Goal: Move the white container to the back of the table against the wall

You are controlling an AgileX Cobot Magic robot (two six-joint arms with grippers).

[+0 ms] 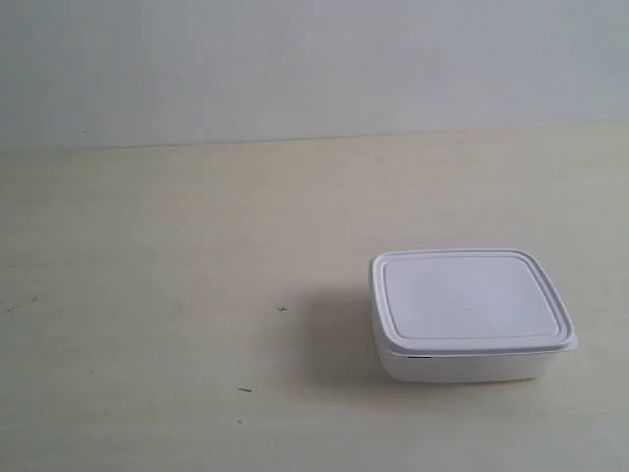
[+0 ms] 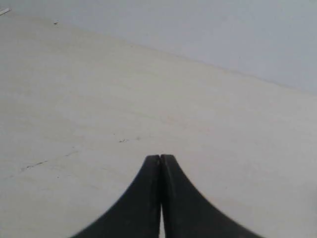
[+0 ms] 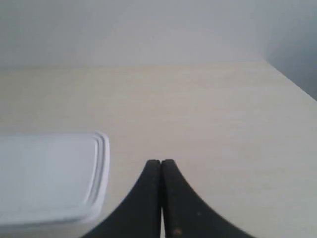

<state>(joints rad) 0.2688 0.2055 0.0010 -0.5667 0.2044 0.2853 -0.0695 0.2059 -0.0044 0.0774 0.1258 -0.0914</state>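
A: Where is the white container (image 1: 472, 313) sitting?
B: On the table (image 1: 147, 295), toward the exterior view's lower right, lying well apart from the wall (image 1: 295, 59).
A: And the 2 grippers?
B: The left gripper (image 2: 160, 159) is showing its jaws pressed together, gripping nothing; the right gripper (image 3: 161, 163) is doing likewise, just beside the container.

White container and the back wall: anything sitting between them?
Nothing. In the exterior view only bare table runs from the white container to the wall; the right wrist view shows the same.
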